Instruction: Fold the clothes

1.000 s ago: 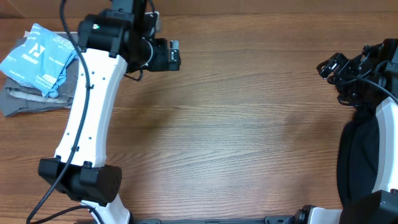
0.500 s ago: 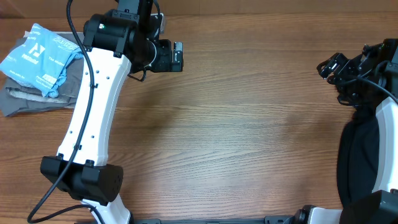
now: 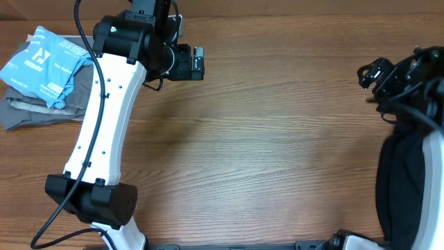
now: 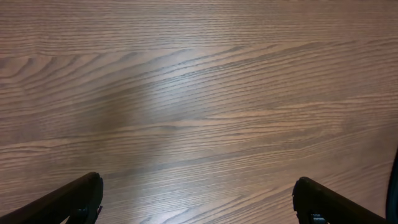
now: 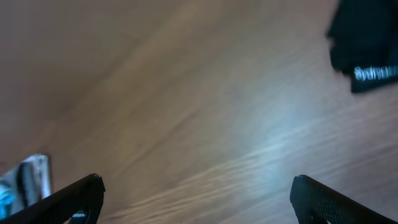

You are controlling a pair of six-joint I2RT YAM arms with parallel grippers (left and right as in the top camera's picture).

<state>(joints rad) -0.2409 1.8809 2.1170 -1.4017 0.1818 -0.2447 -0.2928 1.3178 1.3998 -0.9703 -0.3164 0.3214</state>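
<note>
The clothes [image 3: 43,61], a light blue T-shirt folded into a small packet with white print, lie at the far left back of the table. My left gripper [image 3: 198,62] is open to the right of them and holds nothing. In the left wrist view, its gripper [image 4: 198,184] has only bare wood between its black fingertips [image 4: 87,190]. My right gripper [image 3: 372,85] stands open at the far right, well away from the shirt. The right wrist view of it [image 5: 197,182] is blurred and shows bare wood between the jaws.
Grey trousers [image 3: 31,111] lie under and in front of the blue shirt. The wooden table [image 3: 263,139] spreads between the two arms. A black object with white lettering [image 5: 367,43] shows at the top right of the right wrist view.
The left arm moved a little to the right and then stopped. The right gripper has shifted slightly up and to the right, blurring its view. Both stay open.
</note>
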